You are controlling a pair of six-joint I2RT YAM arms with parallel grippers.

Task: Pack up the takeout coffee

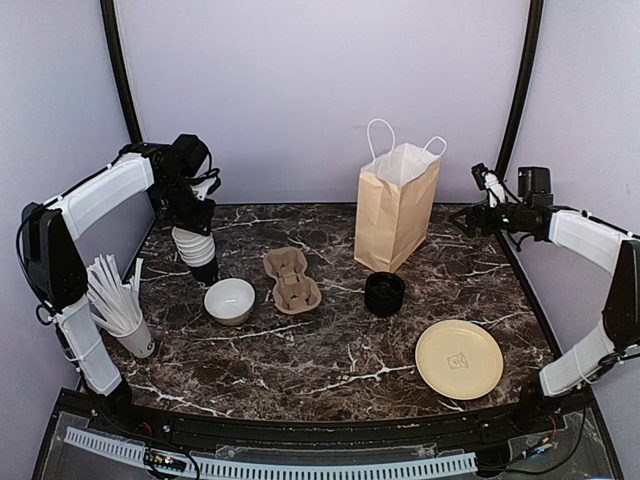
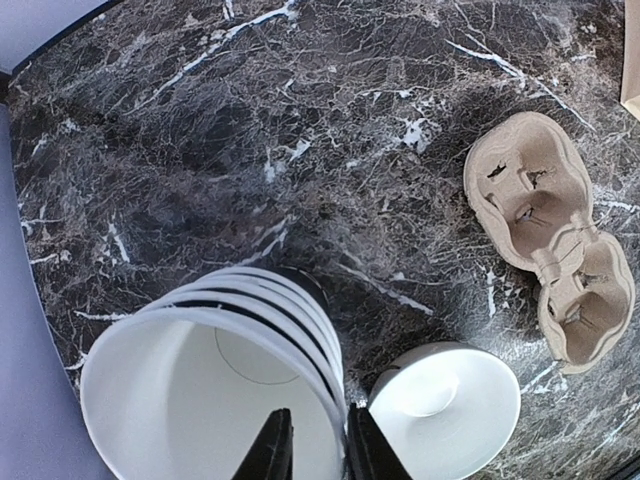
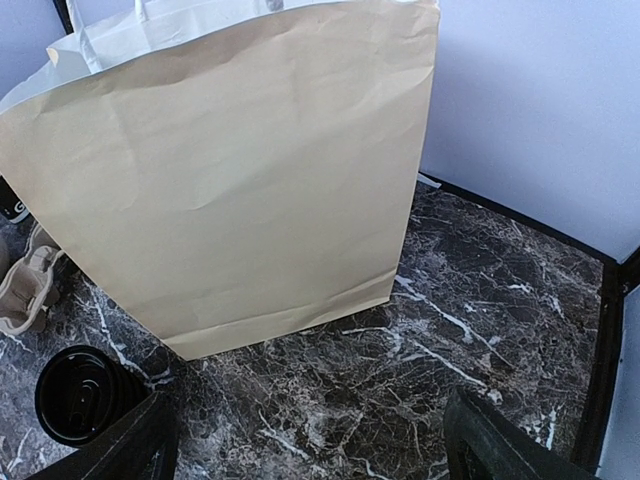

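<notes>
1. Left end effector (image 2: 318, 448): fingers part open around the rim wall of the nested cup stack (image 2: 190, 390), one finger inside and one outside.
2. White bowl (image 2: 445, 405) sits just to its right; cardboard carrier (image 2: 550, 240) lies farther ahead and to the right.
3. Right end effector (image 3: 320, 455): spread wide, holding nothing. Paper bag (image 3: 240, 180) stands upright straight ahead; lid stack (image 3: 75, 390) is beside its left finger.
4. Lidded coffee cups: seen in no view, so I cannot tell where they are.

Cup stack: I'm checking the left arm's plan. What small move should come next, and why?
Probably close the left gripper: its fingers stand apart on either side of the top rim of the cup stack, and the cup carrier sits empty nearby.
</notes>
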